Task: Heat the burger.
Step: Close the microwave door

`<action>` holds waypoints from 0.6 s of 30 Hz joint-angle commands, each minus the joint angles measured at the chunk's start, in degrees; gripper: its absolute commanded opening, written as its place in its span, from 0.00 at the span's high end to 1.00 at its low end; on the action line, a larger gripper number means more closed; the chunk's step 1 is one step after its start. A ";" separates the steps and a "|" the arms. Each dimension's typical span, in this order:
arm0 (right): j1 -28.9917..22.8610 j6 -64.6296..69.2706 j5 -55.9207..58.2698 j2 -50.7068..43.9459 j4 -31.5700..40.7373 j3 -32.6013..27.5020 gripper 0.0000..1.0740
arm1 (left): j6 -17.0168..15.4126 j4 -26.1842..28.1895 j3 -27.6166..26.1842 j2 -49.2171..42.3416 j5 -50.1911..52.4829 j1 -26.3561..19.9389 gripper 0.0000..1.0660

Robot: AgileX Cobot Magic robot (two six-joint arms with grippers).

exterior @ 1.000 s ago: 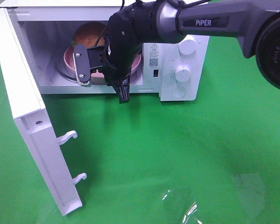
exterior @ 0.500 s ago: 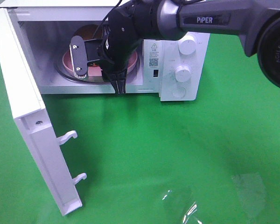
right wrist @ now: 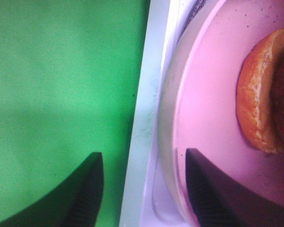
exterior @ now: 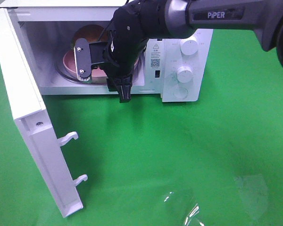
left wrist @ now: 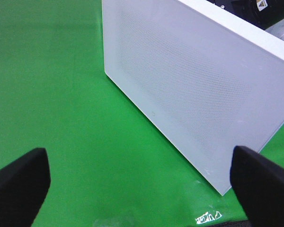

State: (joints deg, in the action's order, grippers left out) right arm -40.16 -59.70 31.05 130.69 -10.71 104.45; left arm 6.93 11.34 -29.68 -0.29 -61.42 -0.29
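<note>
microwave (exterior: pixel 166 92) stands on green cloth (exterior: pixel 179 155), door (exterior: pixel 33 136) swung wide open toward the left side of the high view. burger (exterior: pixel 90 34) sits inside the cavity on a pink plate (exterior: pixel 68 61), toward the back; the plate lies on the glass turntable (right wrist: pixel 166 123). the bun is partly hidden by the arm in the high view.

right gripper (exterior: pixel 104 84) is at the cavity mouth, low over the front sill. wrist view: right gripper (right wrist: pixel 143 156) spread, one finger over the cloth, the other over the near rim of the plate (right wrist: pixel 208 118); only the white sill and the turntable edge lie between them, nothing pinched. burger (right wrist: pixel 258 104) is well clear of both fingers.

left gripper (left wrist: pixel 137 156) spread wide, nothing between the fingers, hanging over the cloth and facing the outer face of the door (left wrist: pixel 189 80). not seen in the high view.
</note>
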 commanded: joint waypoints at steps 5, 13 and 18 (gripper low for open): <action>0.06 0.46 -6.99 -5.90 0.40 -9.00 0.37 | 0.00 0.63 0.17 -0.23 0.11 -0.11 0.11; 0.29 0.40 -9.97 -10.71 0.06 -16.16 0.31 | 0.00 0.63 0.17 -0.23 0.11 -0.11 0.11; 1.26 0.40 -10.66 -14.09 0.06 -19.82 0.31 | 0.00 0.63 0.17 -0.23 0.11 -0.11 0.11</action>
State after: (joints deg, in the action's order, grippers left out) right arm -39.48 -59.70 20.80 117.51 -10.60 84.97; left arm 6.93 11.34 -29.68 -0.29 -61.42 -0.29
